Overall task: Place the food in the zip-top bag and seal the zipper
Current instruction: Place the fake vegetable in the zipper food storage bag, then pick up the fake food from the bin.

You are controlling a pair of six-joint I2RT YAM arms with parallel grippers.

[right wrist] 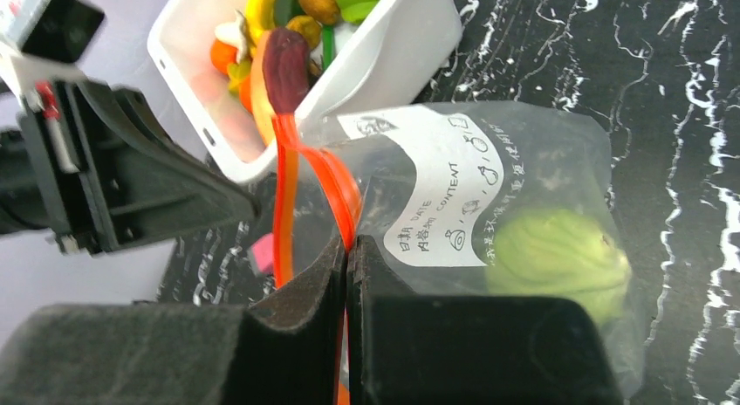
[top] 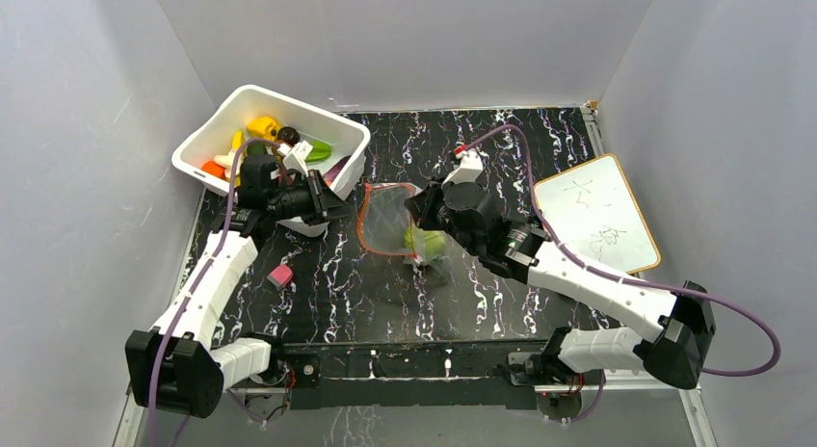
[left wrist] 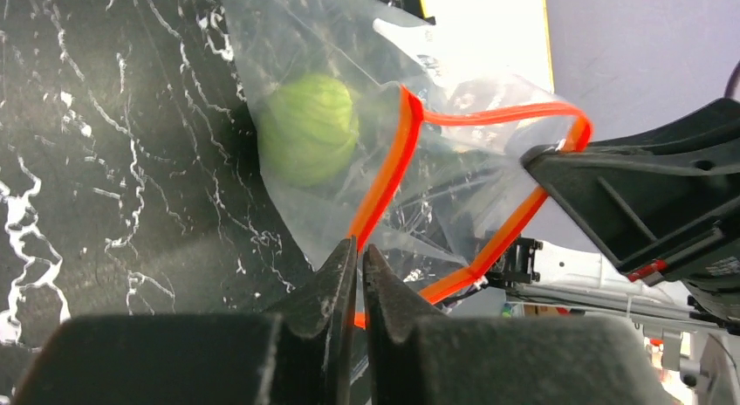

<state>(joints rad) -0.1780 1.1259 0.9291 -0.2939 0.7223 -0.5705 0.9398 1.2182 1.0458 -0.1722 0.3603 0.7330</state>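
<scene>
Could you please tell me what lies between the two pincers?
The crinkly clear plastic bag with a red-orange zipper strip, held by the right pincer, as the top view shows.

Left arm (top: 214,278) and right arm (top: 597,285): white link shells, black joints, black tapered fingers (left wrist: 336,283). Purple cable (top: 742,315) along each.

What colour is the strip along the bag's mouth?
Red-orange; the zipper shows best in the left wrist view.

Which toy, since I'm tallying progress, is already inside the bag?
The green cabbage: it alone lies inside the bag; the other pieces are in the white bin, one pink piece on the table.
</scene>
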